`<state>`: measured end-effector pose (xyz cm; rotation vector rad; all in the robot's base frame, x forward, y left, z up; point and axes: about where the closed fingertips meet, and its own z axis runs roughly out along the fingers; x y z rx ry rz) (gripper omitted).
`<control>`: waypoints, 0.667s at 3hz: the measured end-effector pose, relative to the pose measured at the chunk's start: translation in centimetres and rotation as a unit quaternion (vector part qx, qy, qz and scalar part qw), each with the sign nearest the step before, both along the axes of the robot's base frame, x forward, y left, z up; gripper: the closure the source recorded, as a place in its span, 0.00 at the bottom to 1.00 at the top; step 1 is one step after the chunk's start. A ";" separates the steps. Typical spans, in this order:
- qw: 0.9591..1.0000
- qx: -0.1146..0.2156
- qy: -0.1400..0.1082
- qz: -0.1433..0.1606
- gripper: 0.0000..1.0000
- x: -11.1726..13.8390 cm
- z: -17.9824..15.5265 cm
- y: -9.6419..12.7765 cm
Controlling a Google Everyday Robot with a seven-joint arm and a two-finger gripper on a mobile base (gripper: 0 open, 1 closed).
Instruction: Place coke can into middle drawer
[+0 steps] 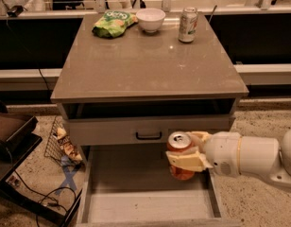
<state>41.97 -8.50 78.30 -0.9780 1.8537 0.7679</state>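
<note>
Orange-red coke can (182, 173) is pinched upright between the jaws of the gripper (181, 148) over the right side of the open middle drawer (131, 178), apparently clear of its floor; lowering and release are left

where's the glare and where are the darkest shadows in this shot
Camera view: a small glare spot on the table top near the pale can; the darkest shadow fills the gap under that top; the tool, shut on the coke can over the open middle drawer, is evenly lit, and the can's silver lid catches light.
</note>
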 end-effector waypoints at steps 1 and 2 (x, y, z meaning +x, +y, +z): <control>0.997 -0.032 -0.009 -0.075 1.00 0.7 -3.9 -3.2; 0.997 -0.033 -0.005 -0.069 1.00 1.1 -4.2 -2.4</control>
